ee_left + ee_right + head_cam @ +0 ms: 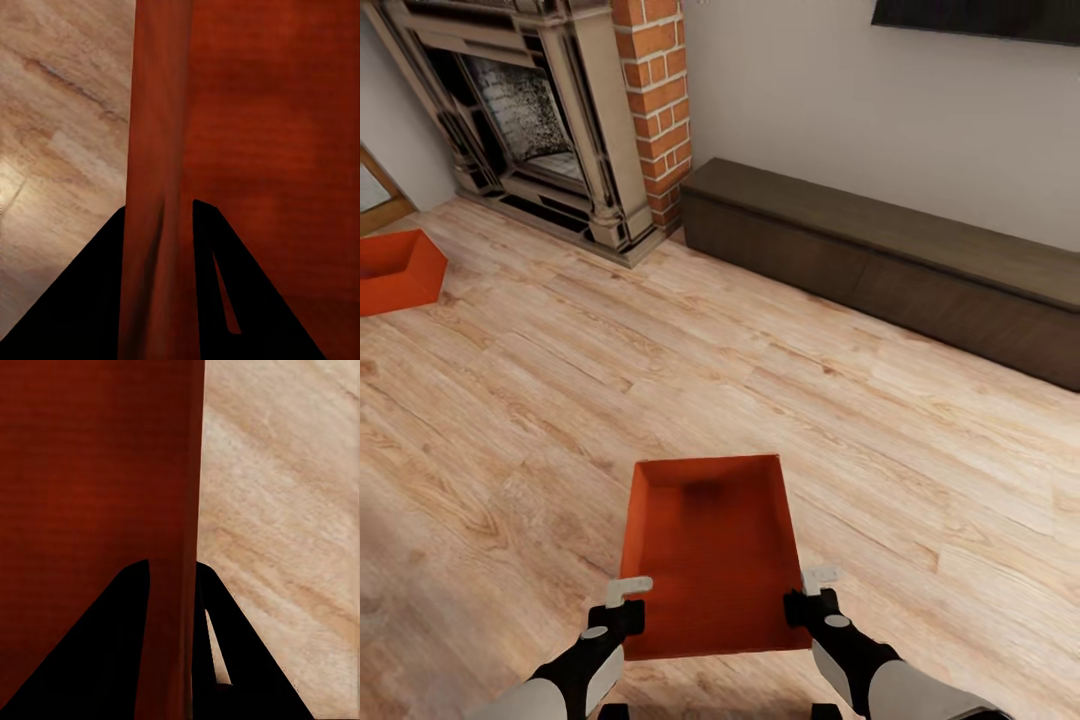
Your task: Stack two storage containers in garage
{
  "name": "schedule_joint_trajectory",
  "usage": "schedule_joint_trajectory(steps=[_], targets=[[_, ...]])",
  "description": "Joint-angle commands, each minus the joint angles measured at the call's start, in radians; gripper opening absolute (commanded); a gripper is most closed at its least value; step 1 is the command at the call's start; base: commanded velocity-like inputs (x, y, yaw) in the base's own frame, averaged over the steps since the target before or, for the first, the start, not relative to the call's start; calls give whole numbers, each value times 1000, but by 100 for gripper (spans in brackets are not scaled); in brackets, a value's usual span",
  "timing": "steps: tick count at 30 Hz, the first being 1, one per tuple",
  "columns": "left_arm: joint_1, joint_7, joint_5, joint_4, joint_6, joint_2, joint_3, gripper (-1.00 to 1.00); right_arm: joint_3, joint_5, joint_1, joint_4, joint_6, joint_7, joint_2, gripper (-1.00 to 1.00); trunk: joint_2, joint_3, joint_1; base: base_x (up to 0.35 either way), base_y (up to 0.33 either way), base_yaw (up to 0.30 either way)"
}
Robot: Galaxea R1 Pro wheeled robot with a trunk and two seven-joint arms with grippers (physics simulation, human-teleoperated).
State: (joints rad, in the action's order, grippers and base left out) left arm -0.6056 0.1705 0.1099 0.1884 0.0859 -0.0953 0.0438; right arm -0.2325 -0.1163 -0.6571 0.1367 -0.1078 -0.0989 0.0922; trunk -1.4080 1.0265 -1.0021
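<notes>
Tools left (628, 592) and right (812, 590) each clamp a side wall of the near container (710, 560) above wood floor (560, 400).

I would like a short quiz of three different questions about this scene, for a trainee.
1. True or false: both pincers straddle walls of the same container.
2. Where is the second container? A) by the fireplace B) on the cabinet
3. Fill in: the floor here is light ____ plank.

Key:
1. True: left pincer and right pincer straddle the near container.
2. A: second container, fireplace, cabinet.
3. wood: floor.
</notes>
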Motion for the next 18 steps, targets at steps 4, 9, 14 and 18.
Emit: schedule_joint_trajectory(steps=[4, 9, 14, 18], targets=[[0, 35, 13, -22, 6, -1, -48, -100, 35, -6, 0, 33, -63, -1, 1, -100, 28, -12, 15, 0, 0, 0], [0, 35, 13, -25, 6, -1, -48, -100, 35, -6, -12, 33, -65, -1, 1, -100, 63, -28, 35, 0, 0, 0], [0, 35, 14, -26, 23, -1, -48, -100, 35, -6, -13, 34, -66, -1, 1, -100, 98, -44, 54, 0, 0, 0], [0, 36, 14, -29, 59, -1, -48, -100, 35, -6, -13, 34, -66, -1, 1, -100, 126, -56, 69, 0, 0, 0]])
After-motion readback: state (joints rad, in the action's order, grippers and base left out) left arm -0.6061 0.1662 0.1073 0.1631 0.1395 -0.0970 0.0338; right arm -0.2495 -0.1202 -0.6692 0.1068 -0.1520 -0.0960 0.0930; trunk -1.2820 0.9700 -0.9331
